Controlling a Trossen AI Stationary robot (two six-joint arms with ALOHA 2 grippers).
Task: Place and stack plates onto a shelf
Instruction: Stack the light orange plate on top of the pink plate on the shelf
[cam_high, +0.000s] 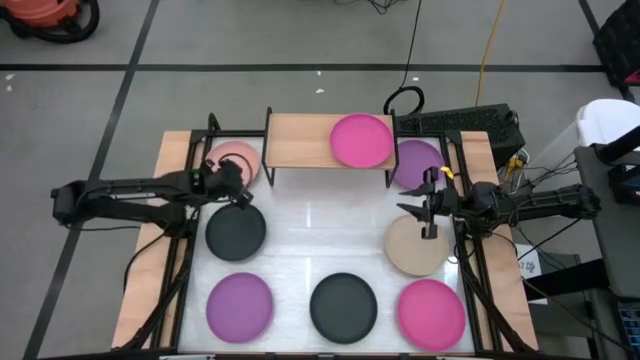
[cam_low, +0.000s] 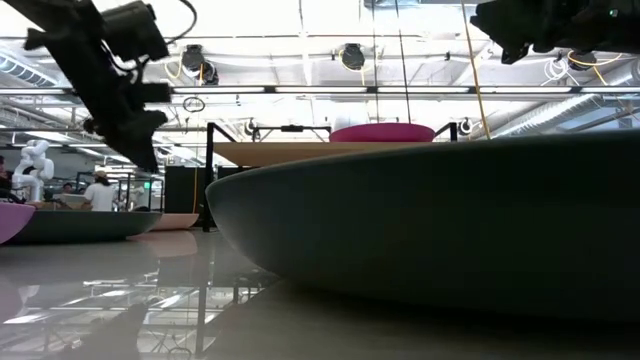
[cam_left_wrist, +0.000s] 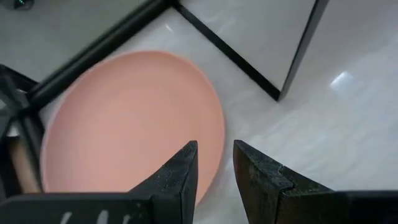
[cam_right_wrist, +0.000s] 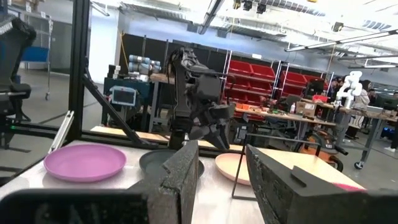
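The shelf stands at the table's far side, with a magenta plate on its right half. The other plates lie flat on the table: pale pink, purple, dark grey, beige, purple, dark grey and magenta. My left gripper is open by a narrow gap and points down over the near-right rim of the pale pink plate. It does not touch the rim. My right gripper is open, level and raised above the beige plate's far edge, pointing toward the table's left.
Black frame rails run along both table sides, close to the pale pink and purple plates. The shelf's black legs stand just right of the pale pink plate. The shelf's left half is bare wood. People and other robots show in the room behind.
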